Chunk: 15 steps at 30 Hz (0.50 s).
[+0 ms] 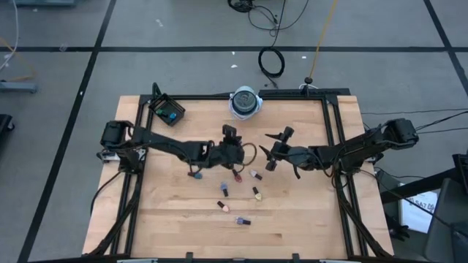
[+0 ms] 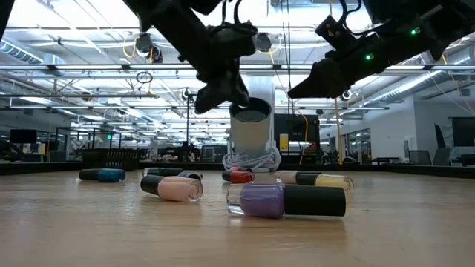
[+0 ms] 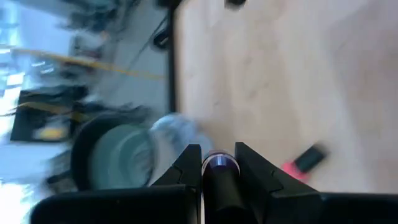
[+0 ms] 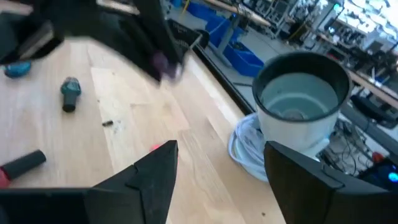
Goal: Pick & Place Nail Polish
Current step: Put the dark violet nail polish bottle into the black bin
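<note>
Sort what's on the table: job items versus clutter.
Job: nail polish bottles lying on the table; one bottle held in the left gripper; the open right gripper; the black box.
Clutter: white cup.

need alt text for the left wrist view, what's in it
The left tool is shut on a purple nail polish bottle, its dark cap toward the camera. Beyond it stands a blurred round white cup near the wooden table's edge, and a pink bottle with a dark cap lies on the wood.
</note>
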Available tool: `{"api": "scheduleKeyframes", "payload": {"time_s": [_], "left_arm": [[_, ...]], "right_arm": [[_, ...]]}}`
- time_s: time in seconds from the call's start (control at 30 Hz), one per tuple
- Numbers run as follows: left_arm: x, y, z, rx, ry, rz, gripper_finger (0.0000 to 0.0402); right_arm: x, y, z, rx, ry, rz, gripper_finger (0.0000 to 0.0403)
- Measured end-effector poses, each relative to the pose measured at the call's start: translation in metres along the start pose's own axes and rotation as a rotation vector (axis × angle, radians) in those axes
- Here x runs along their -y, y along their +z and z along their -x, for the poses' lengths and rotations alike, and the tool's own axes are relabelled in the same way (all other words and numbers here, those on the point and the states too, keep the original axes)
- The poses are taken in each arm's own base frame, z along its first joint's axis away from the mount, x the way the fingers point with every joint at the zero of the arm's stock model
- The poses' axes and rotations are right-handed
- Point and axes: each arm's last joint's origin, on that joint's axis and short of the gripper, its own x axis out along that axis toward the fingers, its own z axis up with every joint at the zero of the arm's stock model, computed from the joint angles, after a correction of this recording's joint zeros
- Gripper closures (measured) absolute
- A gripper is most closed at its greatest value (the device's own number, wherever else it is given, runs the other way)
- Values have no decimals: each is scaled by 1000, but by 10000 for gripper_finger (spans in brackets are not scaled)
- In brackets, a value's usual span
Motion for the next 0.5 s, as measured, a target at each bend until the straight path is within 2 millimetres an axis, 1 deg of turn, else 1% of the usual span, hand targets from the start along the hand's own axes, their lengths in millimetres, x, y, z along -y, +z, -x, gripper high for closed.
{"api": "scheduleKeyframes", "payload": {"time_s": [0.07,0.1,0.17,0.23,0.3,0.37,0.5], "left_arm": [[-2,-1,2,-30,33,2,351],[-5,-3,4,-26,19,15,351],[-13,-8,6,29,-38,85,351],[-20,-17,7,84,-99,154,351],[-24,-33,7,101,-116,218,351],[-28,-51,8,123,-92,282,351],[-34,-94,18,211,-44,425,351]], "right_arm": [[0,-1,0,-6,1,-3,183],[0,-1,0,-6,2,-4,184],[0,-1,0,-7,3,-3,186],[-1,-2,0,-15,6,4,188],[-1,-2,0,-18,8,7,188],[-1,-3,0,-23,8,3,187],[-1,-4,0,-28,9,5,187]]}}
